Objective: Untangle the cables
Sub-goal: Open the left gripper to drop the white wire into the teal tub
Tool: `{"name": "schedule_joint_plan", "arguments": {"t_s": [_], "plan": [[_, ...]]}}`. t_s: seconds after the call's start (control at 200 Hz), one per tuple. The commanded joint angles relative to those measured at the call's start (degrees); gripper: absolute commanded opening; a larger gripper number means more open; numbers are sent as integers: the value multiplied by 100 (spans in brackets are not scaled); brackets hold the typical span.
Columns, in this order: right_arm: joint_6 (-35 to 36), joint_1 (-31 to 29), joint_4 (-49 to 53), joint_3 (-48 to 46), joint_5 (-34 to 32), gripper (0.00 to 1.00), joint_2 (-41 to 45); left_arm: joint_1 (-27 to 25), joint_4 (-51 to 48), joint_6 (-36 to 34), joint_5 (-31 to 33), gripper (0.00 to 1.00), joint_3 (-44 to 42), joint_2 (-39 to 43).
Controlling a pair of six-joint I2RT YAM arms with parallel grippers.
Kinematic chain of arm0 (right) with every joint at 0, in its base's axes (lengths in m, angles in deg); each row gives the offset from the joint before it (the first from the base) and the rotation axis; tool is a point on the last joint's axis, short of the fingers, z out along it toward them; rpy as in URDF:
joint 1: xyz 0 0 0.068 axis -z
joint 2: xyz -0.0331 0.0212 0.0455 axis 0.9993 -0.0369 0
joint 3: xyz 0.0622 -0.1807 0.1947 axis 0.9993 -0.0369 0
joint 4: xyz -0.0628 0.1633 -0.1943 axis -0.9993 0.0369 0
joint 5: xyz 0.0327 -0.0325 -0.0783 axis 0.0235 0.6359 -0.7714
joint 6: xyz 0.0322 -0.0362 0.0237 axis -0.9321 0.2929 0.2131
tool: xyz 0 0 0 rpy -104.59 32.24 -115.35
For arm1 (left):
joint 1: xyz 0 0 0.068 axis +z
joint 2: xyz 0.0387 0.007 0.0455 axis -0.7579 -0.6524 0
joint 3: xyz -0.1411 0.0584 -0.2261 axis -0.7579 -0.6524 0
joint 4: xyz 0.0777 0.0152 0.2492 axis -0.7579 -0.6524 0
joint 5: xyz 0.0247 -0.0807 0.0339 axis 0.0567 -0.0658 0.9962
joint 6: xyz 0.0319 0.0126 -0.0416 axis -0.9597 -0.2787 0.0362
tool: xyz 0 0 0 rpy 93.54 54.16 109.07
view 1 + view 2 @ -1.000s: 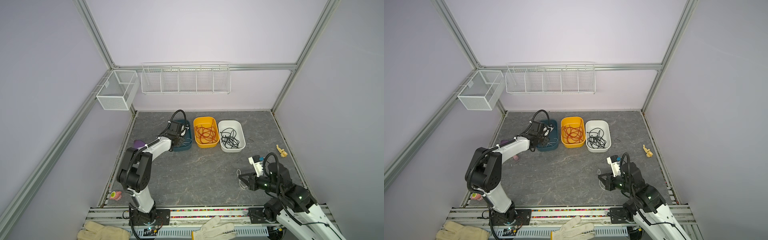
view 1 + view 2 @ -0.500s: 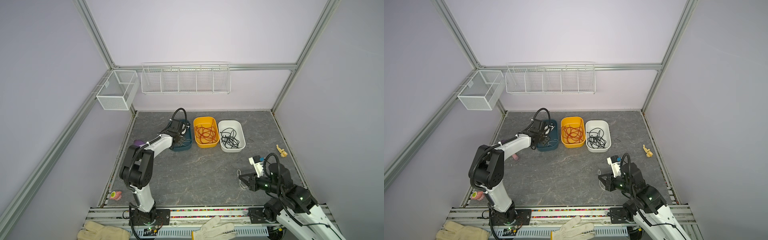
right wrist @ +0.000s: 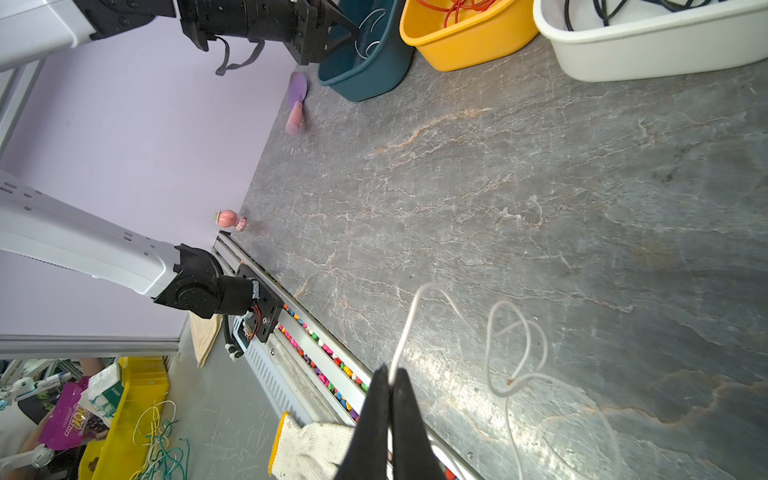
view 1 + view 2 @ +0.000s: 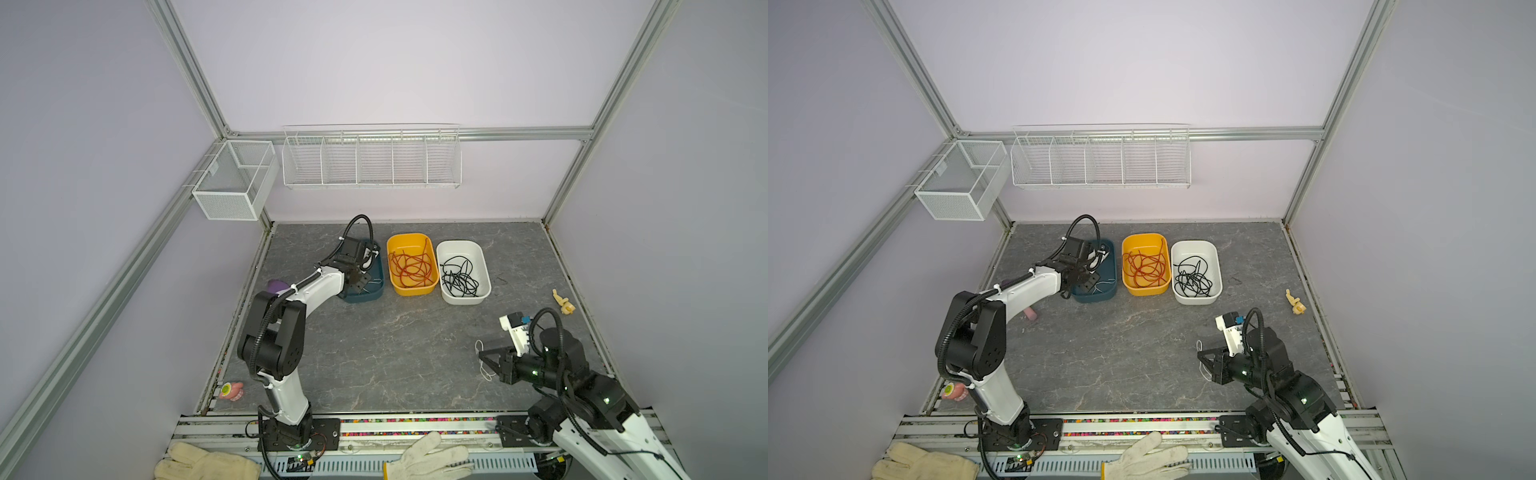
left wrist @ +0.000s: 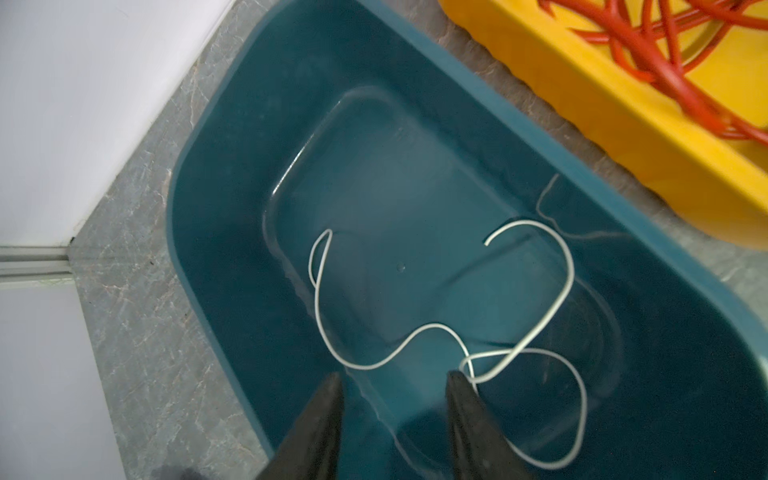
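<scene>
We read this as sorting by colour: orange cables [image 4: 409, 268] in the yellow bin [image 4: 417, 291], black cables [image 4: 459, 278] in the white bin [image 4: 465, 300], and one white cable [image 5: 432, 325] lying loose on the floor of the teal bin [image 5: 216, 249].

The left gripper [image 5: 395, 376] hangs just above that bin's near end, jaws apart w/ nothing btw them. One finger sits right by a loop of the cable; touching or not, we can't tell.

The right gripper [image 3: 389, 374] is clamped tight on a second white cable [image 3: 409, 316], well above the table [image 4: 395, 353] near the front rail [image 3: 316, 357]. We think it's held near one end so the rest trails out in loops and can be drawn free w/o snagging.

Room:
- **Left arm:** the teal bin sits close to the left wall [image 4: 124, 208], w/ the yellow bin just beside it. That leaves little sideways slack, so straight up is prob. the easy way out.
- **Right arm:** the middle of the table is bare, giving a wide run toward the bins.
- **Front edge:** watch the front rail and the glove [image 3: 307, 449] just behind the right gripper. The trailing loops lie near that edge.
</scene>
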Motion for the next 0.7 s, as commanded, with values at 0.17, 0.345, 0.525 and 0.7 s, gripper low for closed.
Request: {"name": "schedule_joint_plan", "arguments": {"t_s": [0.17,0.345,0.525,0.7], "plan": [[-64,-33,173,167,-77,6,1,8,189,289,-160,100,149,862],[-86,-45,198,164,-66,6,-59,9,814,300,-453,99,-486,1575],[-71,-58,216,285,-68,6,-264,0,1522,622,-570,99,-1257,2539],[-76,-83,190,423,-114,6,-470,-27,2093,1221,-436,99,-2076,3550]]}}
